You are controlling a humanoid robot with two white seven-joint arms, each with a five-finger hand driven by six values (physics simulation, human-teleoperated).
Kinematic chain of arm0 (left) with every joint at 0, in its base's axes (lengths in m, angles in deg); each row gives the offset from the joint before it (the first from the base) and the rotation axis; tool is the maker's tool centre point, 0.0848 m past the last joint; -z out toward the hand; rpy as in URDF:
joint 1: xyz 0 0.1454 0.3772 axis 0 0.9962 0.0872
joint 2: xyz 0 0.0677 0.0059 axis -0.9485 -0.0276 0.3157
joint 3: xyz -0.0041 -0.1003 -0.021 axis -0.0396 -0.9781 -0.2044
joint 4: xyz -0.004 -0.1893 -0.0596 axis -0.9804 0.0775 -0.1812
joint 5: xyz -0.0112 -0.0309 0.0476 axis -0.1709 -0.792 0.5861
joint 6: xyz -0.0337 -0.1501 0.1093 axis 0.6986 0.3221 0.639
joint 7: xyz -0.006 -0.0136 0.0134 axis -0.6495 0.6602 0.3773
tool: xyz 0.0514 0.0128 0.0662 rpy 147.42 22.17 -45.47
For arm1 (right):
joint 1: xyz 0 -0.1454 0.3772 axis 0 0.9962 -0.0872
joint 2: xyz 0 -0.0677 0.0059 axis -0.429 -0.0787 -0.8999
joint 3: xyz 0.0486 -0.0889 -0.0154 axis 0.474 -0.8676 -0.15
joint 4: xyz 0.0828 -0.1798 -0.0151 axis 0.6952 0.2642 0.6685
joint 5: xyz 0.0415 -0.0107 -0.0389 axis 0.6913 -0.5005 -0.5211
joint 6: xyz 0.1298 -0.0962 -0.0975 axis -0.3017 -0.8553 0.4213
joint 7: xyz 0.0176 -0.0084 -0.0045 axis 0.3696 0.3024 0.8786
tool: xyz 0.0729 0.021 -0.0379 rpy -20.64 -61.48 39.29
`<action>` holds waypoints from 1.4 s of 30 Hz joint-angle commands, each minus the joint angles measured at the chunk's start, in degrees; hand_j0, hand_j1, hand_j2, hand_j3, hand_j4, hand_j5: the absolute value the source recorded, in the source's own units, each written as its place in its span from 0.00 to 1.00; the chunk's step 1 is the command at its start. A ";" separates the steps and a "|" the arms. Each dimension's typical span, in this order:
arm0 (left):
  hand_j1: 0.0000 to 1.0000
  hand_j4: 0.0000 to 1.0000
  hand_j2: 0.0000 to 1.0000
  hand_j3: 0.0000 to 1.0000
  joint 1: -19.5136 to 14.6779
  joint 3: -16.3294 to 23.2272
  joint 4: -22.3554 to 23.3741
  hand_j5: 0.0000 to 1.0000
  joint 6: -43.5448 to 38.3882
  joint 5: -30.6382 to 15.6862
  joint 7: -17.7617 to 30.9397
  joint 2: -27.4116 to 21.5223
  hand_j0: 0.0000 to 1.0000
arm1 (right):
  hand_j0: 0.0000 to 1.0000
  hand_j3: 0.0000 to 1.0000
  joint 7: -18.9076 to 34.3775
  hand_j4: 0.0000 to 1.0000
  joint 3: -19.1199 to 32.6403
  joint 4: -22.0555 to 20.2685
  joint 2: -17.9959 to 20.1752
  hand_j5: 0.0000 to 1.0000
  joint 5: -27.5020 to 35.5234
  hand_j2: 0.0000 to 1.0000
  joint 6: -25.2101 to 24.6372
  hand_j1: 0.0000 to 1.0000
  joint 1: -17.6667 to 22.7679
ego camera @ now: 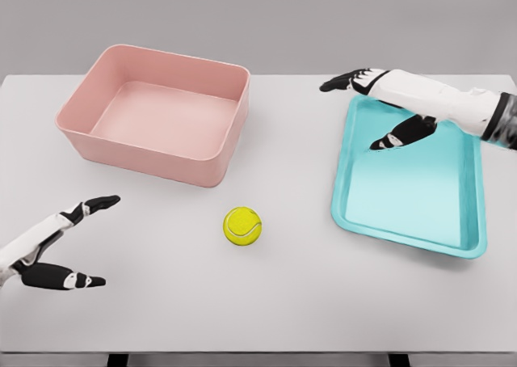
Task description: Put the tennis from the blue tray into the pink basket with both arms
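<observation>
Tennis ball (242, 225) lies on the bare surface (161, 310), between basket and tray, held by neither hand; no handover looks under way. Left hand (65, 250), at eight o'clock, is spread and empty; pink basket (157, 112) sits at eleven o'clock, empty. Right hand (380, 108), fingers spread and holding nothing, hovers over the blue tray (408, 201) at two o'clock. Next, I judge, the left hand must close around the ball and lift it to the basket.
</observation>
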 commanded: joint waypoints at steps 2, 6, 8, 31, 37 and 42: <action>1.00 1.00 1.00 1.00 -0.79 0.10 -0.86 1.00 -0.04 0.06 -0.02 0.33 1.00 | 1.00 1.00 -0.04 1.00 12.22 1.51 1.60 1.00 3.13 1.00 -0.16 1.00 2.46; 1.00 1.00 1.00 1.00 -2.64 0.54 -0.95 1.00 -0.04 0.15 0.07 0.42 1.00 | 1.00 1.00 -0.04 1.00 14.96 2.30 2.91 1.00 3.57 1.00 -0.34 1.00 5.54; 1.00 1.00 1.00 1.00 -3.96 1.33 -0.95 1.00 -0.04 0.32 0.07 1.12 1.00 | 1.00 1.00 -0.04 1.00 15.05 2.21 4.23 1.00 4.97 1.00 -0.34 1.00 5.72; 0.98 0.98 0.98 0.98 -17.32 16.01 -0.86 0.98 -0.04 4.28 -0.02 11.93 0.98 | 1.00 1.00 -0.04 1.00 15.05 0.98 5.82 1.00 9.63 1.00 -0.07 1.00 9.06; 0.98 0.98 0.98 0.98 -18.37 16.71 -0.86 0.98 -3.05 3.84 -0.02 16.06 0.98 | 1.00 1.00 -0.04 1.00 15.13 0.54 6.17 1.00 9.72 1.00 -0.16 1.00 9.06; 0.97 0.97 0.97 0.97 -19.17 17.94 -0.86 0.97 -7.18 3.84 -0.02 17.82 0.97 | 1.00 1.00 -0.04 1.00 15.05 0.54 6.08 1.00 9.72 1.00 -0.25 1.00 9.06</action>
